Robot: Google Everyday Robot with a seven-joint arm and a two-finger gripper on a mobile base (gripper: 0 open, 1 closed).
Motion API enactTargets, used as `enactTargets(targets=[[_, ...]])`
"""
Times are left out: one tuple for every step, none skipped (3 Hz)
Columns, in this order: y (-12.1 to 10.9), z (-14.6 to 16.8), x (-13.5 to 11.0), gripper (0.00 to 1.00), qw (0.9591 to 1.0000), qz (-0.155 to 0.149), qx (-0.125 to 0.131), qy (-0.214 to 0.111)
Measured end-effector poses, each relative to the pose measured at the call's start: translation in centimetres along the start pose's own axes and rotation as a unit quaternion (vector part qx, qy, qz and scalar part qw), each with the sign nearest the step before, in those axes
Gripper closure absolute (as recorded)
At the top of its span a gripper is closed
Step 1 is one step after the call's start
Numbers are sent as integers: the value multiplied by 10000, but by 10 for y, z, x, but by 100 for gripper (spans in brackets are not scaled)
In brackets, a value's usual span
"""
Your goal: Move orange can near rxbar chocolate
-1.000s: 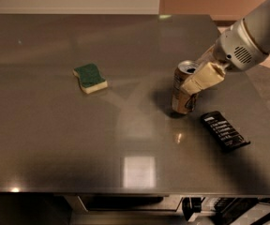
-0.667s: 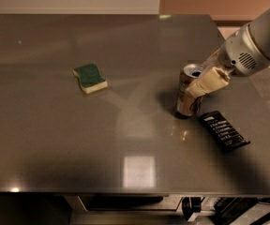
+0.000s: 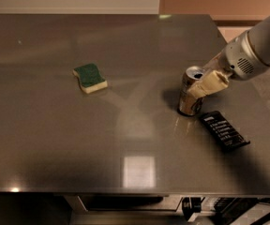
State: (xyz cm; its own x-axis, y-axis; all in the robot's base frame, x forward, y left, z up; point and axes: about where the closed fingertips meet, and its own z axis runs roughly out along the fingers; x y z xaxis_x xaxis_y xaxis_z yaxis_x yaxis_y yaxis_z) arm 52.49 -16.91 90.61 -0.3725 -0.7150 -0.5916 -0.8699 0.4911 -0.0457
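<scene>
The orange can [image 3: 187, 103] stands upright on the grey table at the right, tan body, silver top with a pull-tab hole. My gripper [image 3: 198, 85] comes in from the upper right and is opening around the can's upper part; one cream finger [image 3: 211, 82] lies across its right side, the other is hidden behind it. The rxbar chocolate [image 3: 224, 130], a flat black bar with white lettering, lies just right of and in front of the can, a small gap apart.
A green-and-yellow sponge [image 3: 90, 77] lies left of centre. The table's [image 3: 125, 139] front edge runs along the bottom, with dark shelving below. A wall and an orange-brown panel stand behind the far edge.
The gripper and the can have moved a little to the right and nearer, closer to the black bar. The sponge and the bar have not moved.
</scene>
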Motion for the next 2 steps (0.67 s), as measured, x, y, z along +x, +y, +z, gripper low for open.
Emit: enactTargets(targets=[[-5,-1,10,58,9999,129,102,4],[-6,-5,18,35,9996,229,182,-30]])
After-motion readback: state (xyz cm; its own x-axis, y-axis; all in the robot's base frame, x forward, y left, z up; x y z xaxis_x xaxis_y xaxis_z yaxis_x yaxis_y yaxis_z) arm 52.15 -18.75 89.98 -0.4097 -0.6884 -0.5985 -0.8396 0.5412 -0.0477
